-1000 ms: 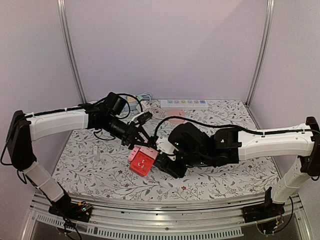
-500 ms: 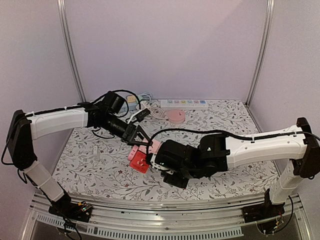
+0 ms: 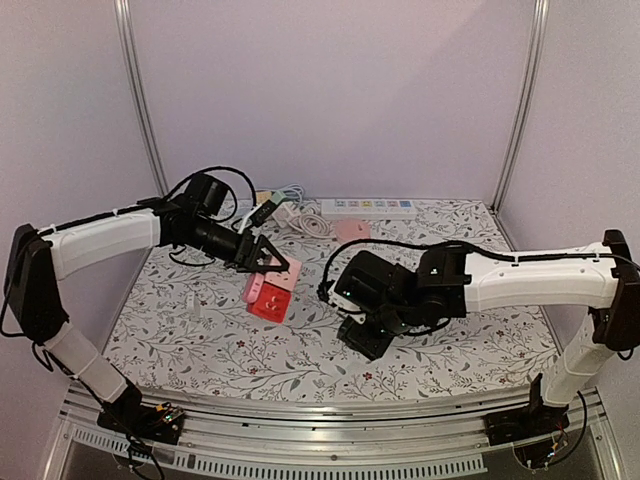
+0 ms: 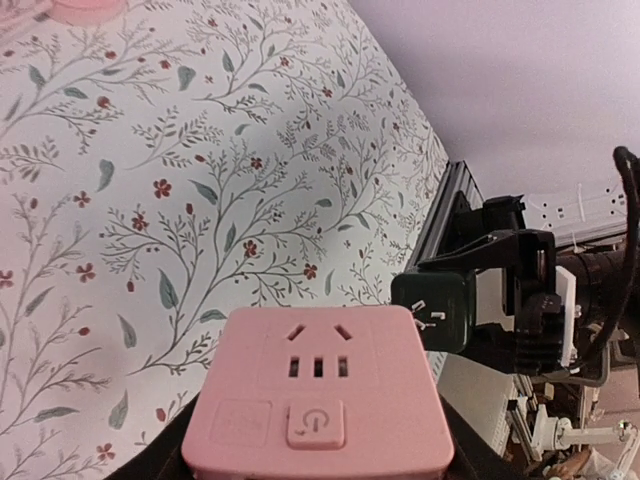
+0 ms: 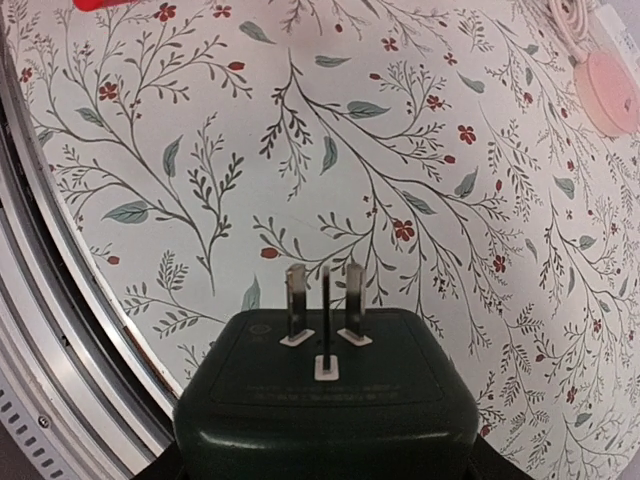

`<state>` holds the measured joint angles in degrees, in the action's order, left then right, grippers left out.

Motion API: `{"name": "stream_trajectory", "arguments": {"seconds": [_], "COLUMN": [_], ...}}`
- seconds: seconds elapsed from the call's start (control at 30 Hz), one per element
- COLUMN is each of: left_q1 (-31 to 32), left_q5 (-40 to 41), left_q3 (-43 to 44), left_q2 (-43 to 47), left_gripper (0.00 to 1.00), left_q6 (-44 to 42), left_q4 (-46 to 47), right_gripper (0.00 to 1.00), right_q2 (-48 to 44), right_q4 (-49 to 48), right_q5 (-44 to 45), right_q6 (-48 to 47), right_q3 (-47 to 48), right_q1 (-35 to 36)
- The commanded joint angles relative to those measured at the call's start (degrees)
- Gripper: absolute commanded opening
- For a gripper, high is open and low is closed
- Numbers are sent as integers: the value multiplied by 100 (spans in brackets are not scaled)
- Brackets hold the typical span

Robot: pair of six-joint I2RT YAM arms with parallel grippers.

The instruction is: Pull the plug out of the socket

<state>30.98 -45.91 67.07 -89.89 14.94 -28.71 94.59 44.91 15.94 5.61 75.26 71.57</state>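
On the left, the left gripper [image 3: 265, 268] was pinching the pink socket [image 4: 318, 400] by its sides, well above the flowered table [image 3: 200, 350]. It did not touch the cloth. The socket's face was bare, its slots empty. To the right of it, and clearly apart, the right gripper [image 3: 372, 325] was clamped on the dark green plug [image 5: 325, 395], whose metal prongs stuck out free above the cloth.

By the look of it the pull itself was done, since plug and socket no longer met. What was left seemed to be putting both pieces down. That would call for lowering each arm gently and letting go only once the piece rested on the table.

Around them, from left to right, lay a small white bit [image 3: 195, 304] on the cloth, a coil of white cable [image 3: 290, 204] at the back, a round pink disc [image 3: 352, 231] and a white power strip [image 3: 366, 207] along the wall. None stood between the arms; the black cable looping over the right arm was the likeliest snag.
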Motion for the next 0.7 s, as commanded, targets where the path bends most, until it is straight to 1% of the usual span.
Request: {"name": "stream_trajectory", "arguments": {"seconds": [0.0,0.1,0.17,0.23,0.27,0.33,0.47,0.57,0.67], "left_q1": [-810,-1199,-1365,-1375,-1377,-1376,-1377,-1381,-1376], "left_q5": [239,244,402,875,1089,1265,1232,1353,1254], "left_q3": [63,2,-249,-587,-627,-617,-688,-781,-809], "left_q2": [621,878,1170,1546,1669,1861,2204,2433,2486], "left_gripper": [3,3,3,4,4,4,5,6,7], "left_q6": [70,18,-3,-26,-31,-15,47,5,38], "left_q4": [242,74,117,295,256,243,420,461,523], "right_gripper": [38,38,38,38,38,38,39,39,39], "right_q2": [-220,-114,91,341,529,780,1381,1820,2084], "right_q4": [-155,-360,-578,-757,-837,-1064,-1527,-1662,-2004], "right_q5": [178,37,-43,-118,-190,-352,-743,-653,-629], "right_q6": [684,933,1049,1067,1082,1189,1500,1664,1839], "right_q3": [-185,-301,-239,-20,120,370,755,1119,1308], "right_q1": [-530,-937,-1089,-1106,-1102,-1106,-1076,-966,-865]}}
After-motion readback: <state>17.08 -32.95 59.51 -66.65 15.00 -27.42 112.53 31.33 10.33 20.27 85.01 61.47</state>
